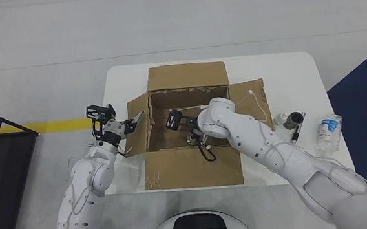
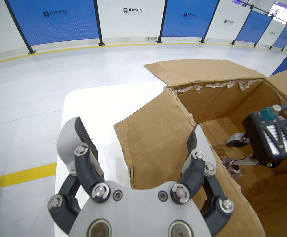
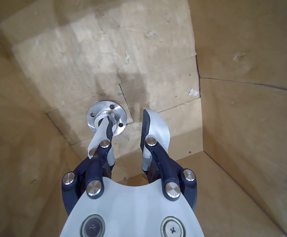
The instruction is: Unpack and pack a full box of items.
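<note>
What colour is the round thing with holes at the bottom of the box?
Shiny silver. The flange shows best in the right wrist view.

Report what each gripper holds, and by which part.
Nothing is held. The right gripper is open, with one finger at the centre hole of the metal flange. The left gripper is open astride the box flap.

A brown cardboard box, silver flange, white table.
</note>
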Controlling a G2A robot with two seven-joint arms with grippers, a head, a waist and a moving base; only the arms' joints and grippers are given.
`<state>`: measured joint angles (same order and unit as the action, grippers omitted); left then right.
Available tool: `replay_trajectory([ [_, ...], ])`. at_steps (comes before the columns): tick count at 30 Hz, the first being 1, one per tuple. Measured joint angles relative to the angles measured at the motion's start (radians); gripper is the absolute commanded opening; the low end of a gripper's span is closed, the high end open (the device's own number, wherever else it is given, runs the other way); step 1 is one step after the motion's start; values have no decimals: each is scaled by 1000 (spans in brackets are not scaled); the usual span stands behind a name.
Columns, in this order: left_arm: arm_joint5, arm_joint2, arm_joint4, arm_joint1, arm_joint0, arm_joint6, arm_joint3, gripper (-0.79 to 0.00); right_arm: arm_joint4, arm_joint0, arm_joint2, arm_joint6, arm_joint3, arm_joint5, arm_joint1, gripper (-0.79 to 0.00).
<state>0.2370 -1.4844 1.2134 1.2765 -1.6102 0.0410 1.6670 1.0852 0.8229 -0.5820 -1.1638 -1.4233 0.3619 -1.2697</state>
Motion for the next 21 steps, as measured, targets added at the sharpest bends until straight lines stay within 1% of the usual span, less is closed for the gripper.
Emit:
replay_trajectory([
  [5,0,0,0,0,0,0,0,0,-37,25,-14,-36,-32,69,10,-453],
  [8,0,0,0,0,0,0,0,0,-41,26,-5,-49,-24,78,7,-437],
  [12,0,0,0,0,0,0,0,0,-25,11,18,-63,9,57,-6,-437],
  [21,0,0,0,0,0,0,0,0,4,-27,61,-54,80,5,-42,-446],
])
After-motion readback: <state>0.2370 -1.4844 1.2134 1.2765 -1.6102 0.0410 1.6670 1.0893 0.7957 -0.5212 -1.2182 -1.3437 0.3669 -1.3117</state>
